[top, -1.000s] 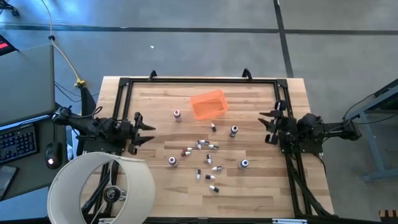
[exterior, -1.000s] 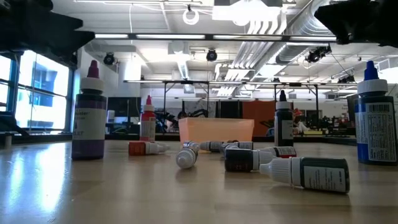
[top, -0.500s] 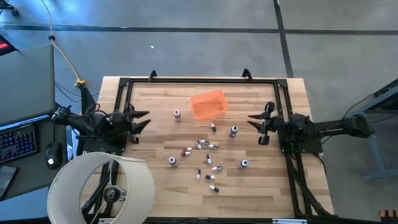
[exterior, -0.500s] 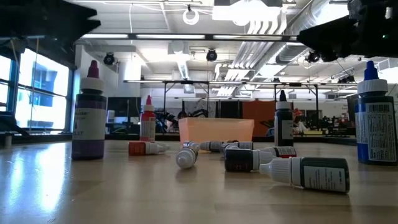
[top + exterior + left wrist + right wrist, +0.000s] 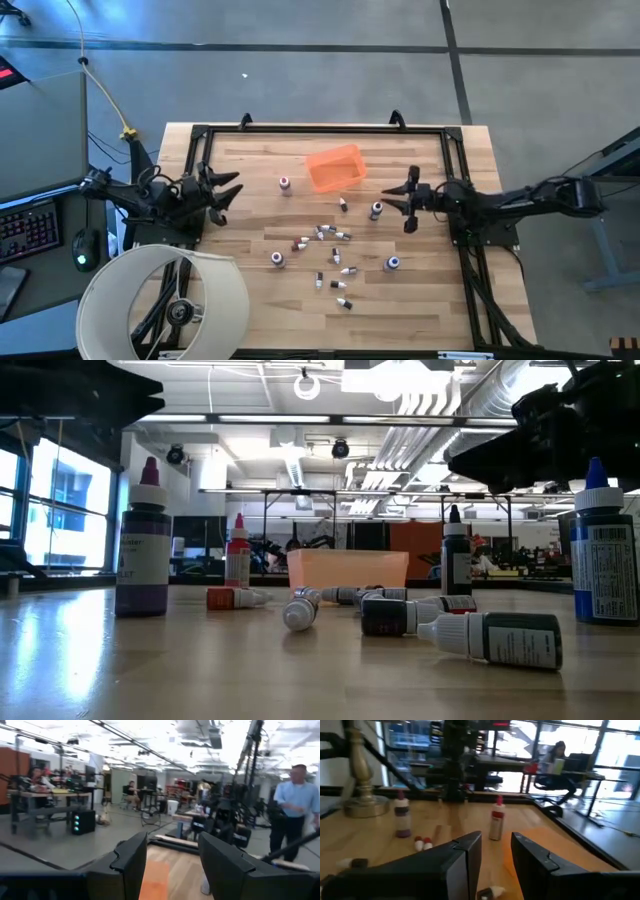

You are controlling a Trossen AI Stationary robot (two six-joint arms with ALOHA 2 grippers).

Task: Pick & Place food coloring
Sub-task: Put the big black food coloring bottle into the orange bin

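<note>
The food coloring bottles (image 5: pixel 330 250) lie scattered on the middle of the wooden table, most on their sides. A few stand upright: one (image 5: pixel 285 184) near the orange tray (image 5: pixel 335 167), one (image 5: pixel 376 210), one (image 5: pixel 277 258) and one (image 5: pixel 393 263). In the low view a purple bottle (image 5: pixel 143 550), a red one (image 5: pixel 237 555), a black one (image 5: pixel 456 560) and a blue one (image 5: pixel 603 550) stand, and a dark one (image 5: pixel 505 638) lies in front. My right gripper (image 5: pixel 405 202) is open above the table, just right of the upright bottle, touching nothing. My left gripper (image 5: pixel 225 190) is open at the table's left side.
The orange tray (image 5: pixel 348 568) sits toward the far edge, behind the bottles. A black frame (image 5: pixel 320 130) runs along the table's far, left and right sides. A white lamp shade (image 5: pixel 165 300) overlaps the near left corner. People stand and sit in the room beyond the table.
My right gripper has moved toward the table's left, away from the right frame rail and up to the upright bottle right of the heap. My left gripper has shifted a little toward the far edge. No bottle has moved.
</note>
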